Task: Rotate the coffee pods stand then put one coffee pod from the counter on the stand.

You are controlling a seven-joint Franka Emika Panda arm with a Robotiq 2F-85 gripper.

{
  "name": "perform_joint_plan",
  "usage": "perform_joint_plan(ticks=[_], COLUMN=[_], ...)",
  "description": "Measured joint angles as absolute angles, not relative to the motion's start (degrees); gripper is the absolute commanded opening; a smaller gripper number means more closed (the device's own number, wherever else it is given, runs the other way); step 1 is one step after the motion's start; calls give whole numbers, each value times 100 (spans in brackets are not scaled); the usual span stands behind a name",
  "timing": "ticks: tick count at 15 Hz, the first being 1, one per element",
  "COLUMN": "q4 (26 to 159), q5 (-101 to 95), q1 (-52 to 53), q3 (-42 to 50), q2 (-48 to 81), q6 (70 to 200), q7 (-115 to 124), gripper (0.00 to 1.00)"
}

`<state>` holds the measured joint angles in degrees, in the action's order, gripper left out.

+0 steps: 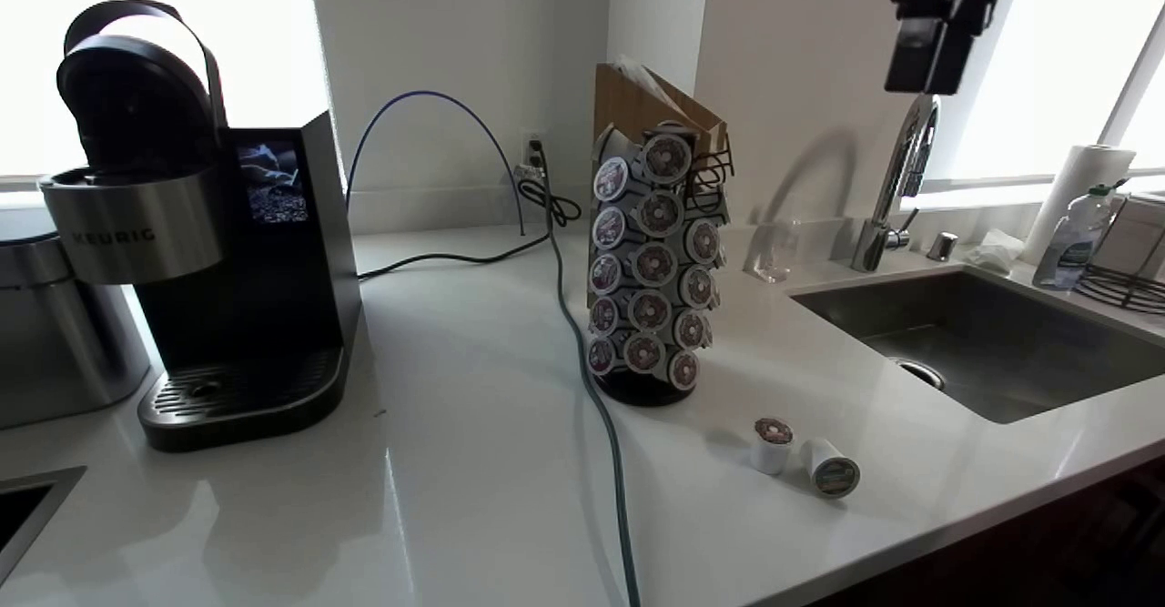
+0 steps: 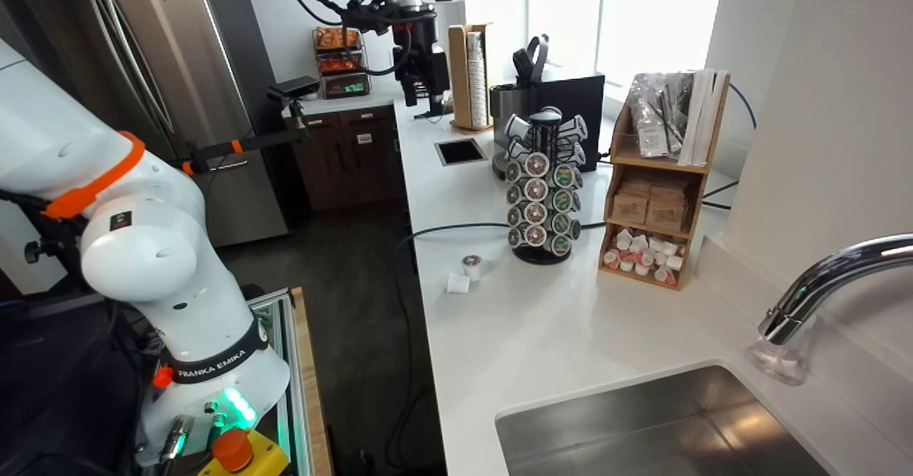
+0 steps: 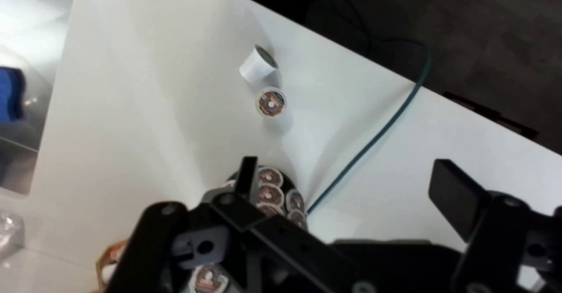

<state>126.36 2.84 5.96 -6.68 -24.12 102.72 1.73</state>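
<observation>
Loaded coffee pod carousel (image 1: 644,392) on a white tabletop (image 1: 455,480)

In an exterior view, at far left, Keurig coffee maker (image 1: 246,288) with lid raised. Next, dark cable (image 1: 619,480) trailing past the carousel's base, wooden organizer (image 1: 619,97) behind the carousel. Further right, coffee pod (image 1: 771,455) upright on the tabletop, printed lid up; just beside it, sideways pod (image 1: 826,469), lid toward the tabletop's edge. At upper right, end effector (image 3: 350,183) high above the tabletop, jaws well apart in the wrist view. Far right, steel sink (image 1: 983,352), then dish soap bottle (image 1: 1074,243).
</observation>
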Motion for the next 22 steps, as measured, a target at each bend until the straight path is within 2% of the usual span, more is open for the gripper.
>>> perform_joint_plan(ticks=[2,6,14,22], q4=[13148,14258,14373,15081], q5=[12,-413,-393,-346], q1=[513,352,358,320], q3=[-667,-599,-557,-183], q2=[-2702,-2996,-3034,-1898], q6=[10391,11476,11687,14544], q7=[353,331,283,154], gripper=[100,100,100,100])
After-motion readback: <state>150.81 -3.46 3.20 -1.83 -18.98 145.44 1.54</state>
